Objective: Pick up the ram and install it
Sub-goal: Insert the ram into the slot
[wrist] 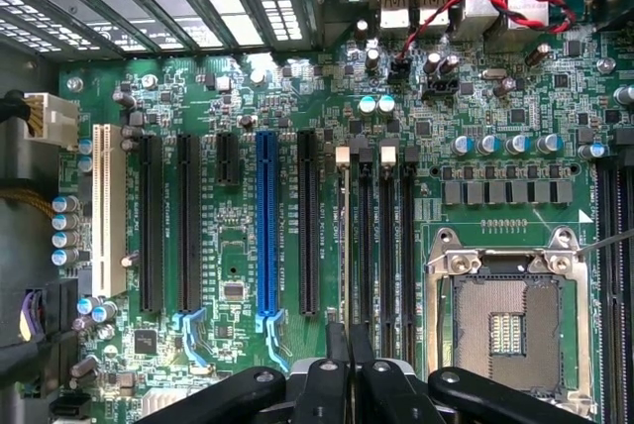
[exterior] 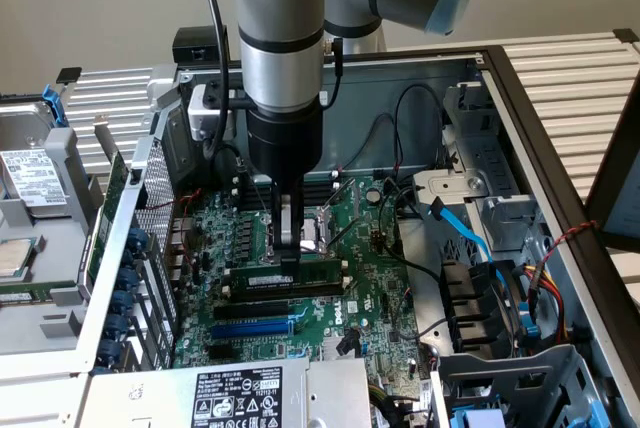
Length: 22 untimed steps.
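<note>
One robot arm (exterior: 280, 48) reaches straight down into an open computer case (exterior: 520, 118) lying on its side. Its gripper (exterior: 290, 260) has both fingers pressed close together, pinching the top edge of the ram (exterior: 315, 275). The ram is a long green stick with a white label. It stands on its long edge across the green motherboard (exterior: 380, 278), in line with the memory slots. Whether it is fully seated cannot be told. Just beside it, on the side nearer the exterior camera, lie a long black slot (exterior: 255, 306) and then a long blue slot (exterior: 255, 329). The open processor socket (exterior: 322, 223) sits just behind the gripper.

From the wrist, the two dark fingers (wrist: 338, 345) nearly touch, and the gripper (wrist: 349, 350) hangs over the row of black memory slots (wrist: 388, 236). These lie between the blue slot (wrist: 265, 226) and the metal-framed processor socket (wrist: 507, 320).
</note>
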Available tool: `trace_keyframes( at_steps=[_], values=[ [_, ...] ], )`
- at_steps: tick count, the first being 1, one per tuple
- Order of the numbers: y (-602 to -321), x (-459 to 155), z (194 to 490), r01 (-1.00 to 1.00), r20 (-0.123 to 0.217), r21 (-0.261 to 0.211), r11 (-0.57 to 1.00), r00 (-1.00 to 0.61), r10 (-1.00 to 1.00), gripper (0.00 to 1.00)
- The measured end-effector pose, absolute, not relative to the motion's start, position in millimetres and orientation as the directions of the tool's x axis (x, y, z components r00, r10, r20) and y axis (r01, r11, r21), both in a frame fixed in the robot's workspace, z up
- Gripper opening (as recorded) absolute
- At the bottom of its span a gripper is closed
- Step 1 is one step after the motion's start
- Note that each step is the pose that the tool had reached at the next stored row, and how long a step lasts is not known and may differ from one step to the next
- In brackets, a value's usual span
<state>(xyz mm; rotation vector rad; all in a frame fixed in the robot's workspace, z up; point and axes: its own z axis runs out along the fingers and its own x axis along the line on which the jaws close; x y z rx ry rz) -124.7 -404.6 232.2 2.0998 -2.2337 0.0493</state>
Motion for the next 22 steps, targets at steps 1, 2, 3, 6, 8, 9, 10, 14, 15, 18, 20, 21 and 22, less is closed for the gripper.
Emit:
trace_keyframes(
  at_steps=[1, 2, 3, 6, 8, 9, 10, 14, 15, 18, 20, 21, 22],
  values=[
    [-404.6, -124.7, 232.2, -0.998, 0.077, 0.028, 0.063, -0.06, -0.995, 0.12],
    [-404.6, -124.7, 232.2, -0.998, 0.077, 0.028, 0.063, -0.06, -0.995, 0.12],
    [-404.6, -124.7, 232.2, -0.998, 0.077, 0.028, 0.063, -0.06, -0.995, 0.12],
    [-404.6, -124.7, 232.6, -0.998, 0.077, 0.028, 0.063, -0.06, -0.995, 0.12],
    [-404.6, -124.7, 233.6, -0.998, 0.077, 0.028, 0.063, -0.06, -0.995, 0.12],
    [-404.6, -124.7, 234.0, -0.998, 0.077, 0.028, 0.063, -0.061, -0.995, 0.12],
    [-404.6, -124.7, 234.0, -0.998, 0.077, 0.028, 0.063, -0.06, -0.995, 0.12],
    [-404.6, -124.7, 234.0, -0.998, 0.077, 0.028, 0.063, -0.06, -0.995, 0.12],
    [-404.6, -124.7, 234.1, -0.998, 0.077, 0.028, 0.063, -0.061, -0.995, 0.12],
    [-404.6, -124.7, 234.7, -0.998, 0.077, 0.028, 0.063, -0.061, -0.995, 0.12],
    [-404.6, -124.7, 235.2, -0.998, 0.077, 0.028, 0.063, -0.06, -0.995, 0.12],
    [-404.6, -124.7, 235.5, -0.998, 0.077, 0.028, 0.063, -0.061, -0.995, 0.12],
    [-404.6, -124.7, 235.7, -0.998, 0.077, 0.028, 0.063, -0.06, -0.995, 0.12]
  ],
)
